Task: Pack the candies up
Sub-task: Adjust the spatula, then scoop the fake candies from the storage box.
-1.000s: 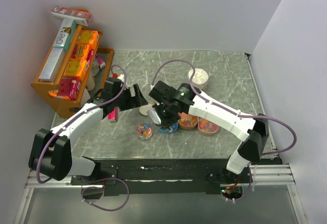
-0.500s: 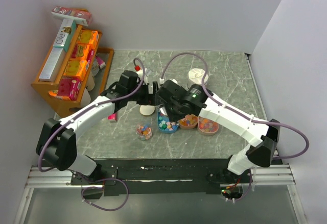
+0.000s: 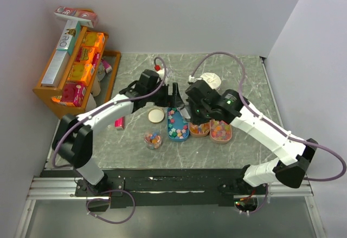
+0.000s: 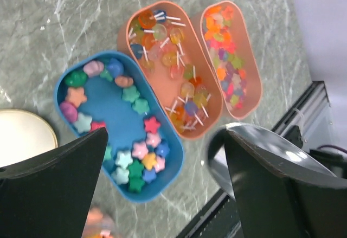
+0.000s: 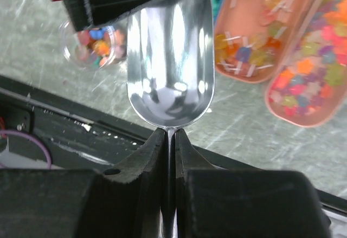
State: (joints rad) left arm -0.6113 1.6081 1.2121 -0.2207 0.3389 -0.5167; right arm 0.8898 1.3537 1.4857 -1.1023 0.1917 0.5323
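Scooping seems intended: an empty metal scoop (image 5: 168, 70) is pinched in the right gripper (image 5: 169, 135), star candies (image 4: 140, 150) lying below the wide-open, empty left gripper (image 4: 165, 137).

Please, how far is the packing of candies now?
Done: the clear cup holds a few candies. In hand: the right gripper grips an empty metal scoop; the left gripper hangs open. Left: the blue tray holds many more, and the cream lid lies aside.
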